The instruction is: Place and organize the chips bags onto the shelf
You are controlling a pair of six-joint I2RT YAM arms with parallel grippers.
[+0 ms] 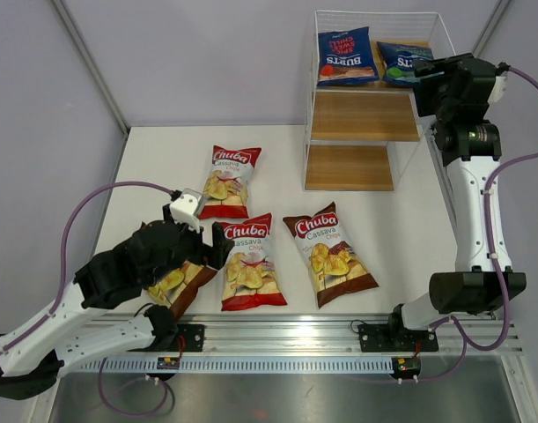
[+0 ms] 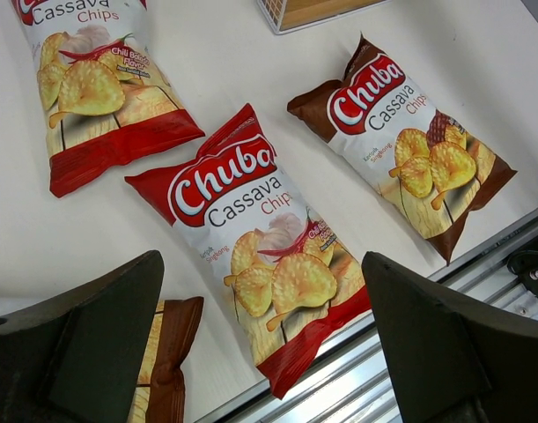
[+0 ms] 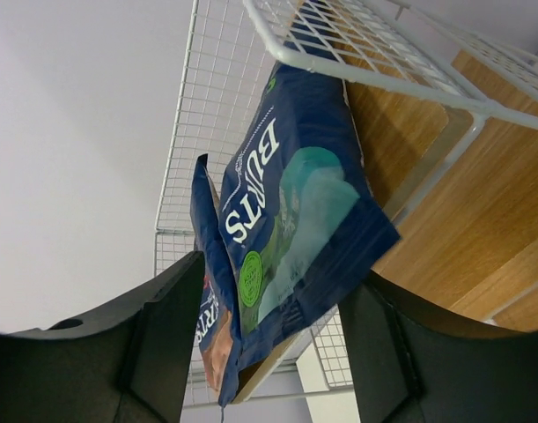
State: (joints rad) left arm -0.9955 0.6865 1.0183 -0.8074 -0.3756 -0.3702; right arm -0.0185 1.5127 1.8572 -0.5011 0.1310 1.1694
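The shelf (image 1: 365, 115) stands at the far right. Two dark-blue Burts bags (image 1: 346, 55) (image 1: 399, 62) lie on its top tier. My right gripper (image 1: 418, 75) is open at the right bag's edge; in the right wrist view that bag (image 3: 295, 203) sits between its spread fingers (image 3: 277, 273), not gripped. Two red-and-white Chuba bags (image 1: 229, 181) (image 1: 248, 262) and a brown one (image 1: 330, 254) lie flat on the table. A second brown bag (image 1: 174, 284) is partly hidden under my left arm. My left gripper (image 1: 214, 248) is open and empty, hovering above the near red-and-white bag (image 2: 251, 256).
The shelf's middle tier (image 1: 365, 115) and low tier (image 1: 348, 167) are bare wood. A metal rail (image 1: 286, 339) runs along the table's near edge. White walls close the table at the back and left. The shelf's corner (image 2: 304, 11) shows in the left wrist view.
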